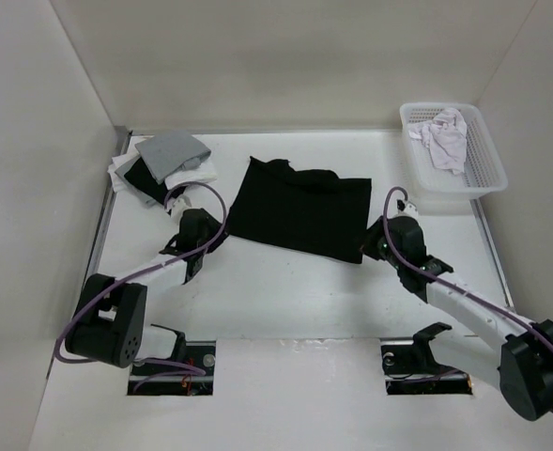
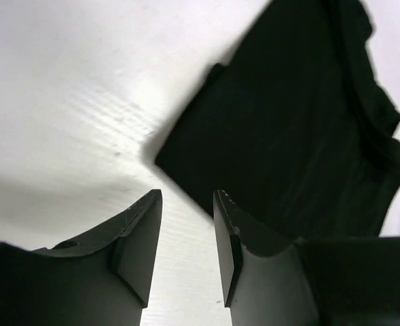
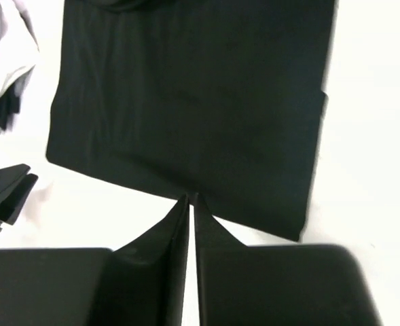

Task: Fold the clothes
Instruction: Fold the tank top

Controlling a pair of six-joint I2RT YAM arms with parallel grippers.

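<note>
The clothes [image 1: 304,209] are one black top lying flat in a folded rectangle at mid-table, its gathered neckline toward the far left. My left gripper [image 1: 208,242] hovers just off the top's near-left corner [image 2: 295,122]. Its fingers [image 2: 187,193] stand open with the cloth's edge and white table showing between them. My right gripper [image 1: 372,246] is at the top's near-right edge. In the right wrist view its fingers [image 3: 191,198] are all but closed, a thin slit of table showing between them. Their tips reach the hem of the clothes [image 3: 186,95], and the cloth lies undisturbed.
A pile of grey, white and black garments [image 1: 163,164] sits at the far left corner, also at the right wrist view's upper left [image 3: 3,61]. A white basket [image 1: 487,150] at the far right holds a pale cloth [image 1: 445,136]. Walls enclose the table.
</note>
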